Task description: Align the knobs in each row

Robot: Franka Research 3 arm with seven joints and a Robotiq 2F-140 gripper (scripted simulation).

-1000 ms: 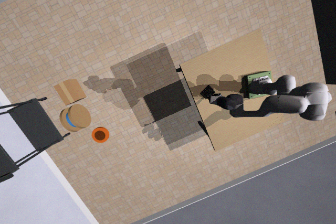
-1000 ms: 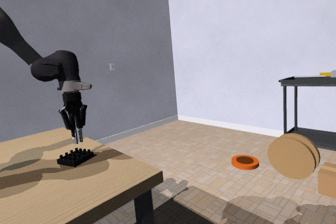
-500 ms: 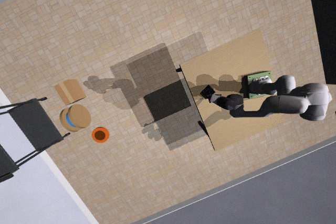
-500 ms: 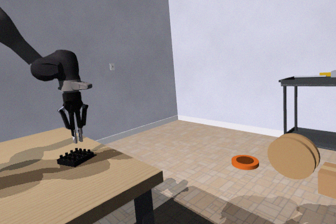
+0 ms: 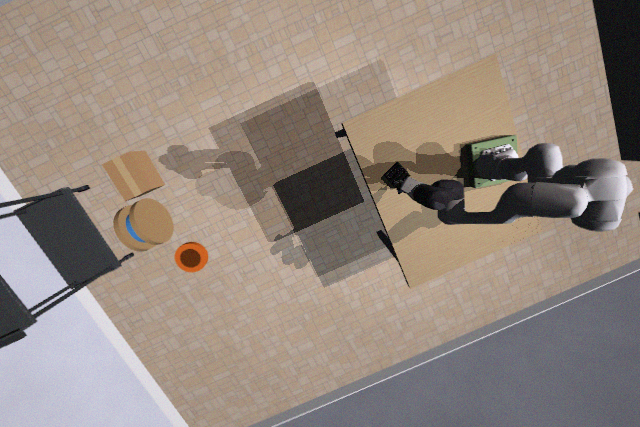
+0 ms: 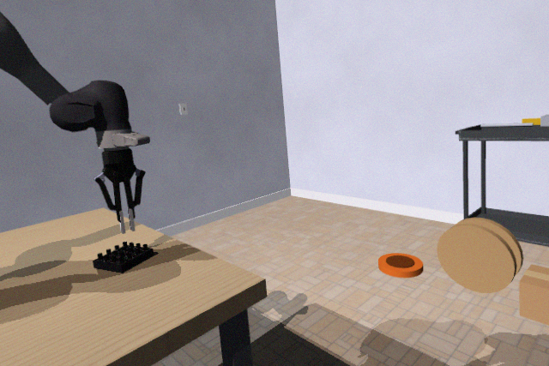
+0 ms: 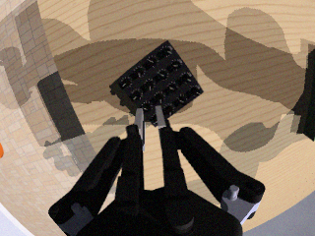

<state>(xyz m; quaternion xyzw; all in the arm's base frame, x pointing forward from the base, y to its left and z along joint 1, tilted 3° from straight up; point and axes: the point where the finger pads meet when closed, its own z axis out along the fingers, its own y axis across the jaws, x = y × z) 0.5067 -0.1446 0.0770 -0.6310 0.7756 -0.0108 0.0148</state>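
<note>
— Jaws? Where?
— Black two-finger gripper is hovering lower left, jaws nearly closed, gripping nothing.
— Box?
— Small black knob box is sitting on wooden table, directly beneath.

Knob box on the table, gripper above it

In the exterior view we see the knob box standing on the table near its far right corner, with the gripper hanging just above the box, apart from it. On the floor to the right lie a ring, then a disc, a carton and, behind them, a cart.
</note>
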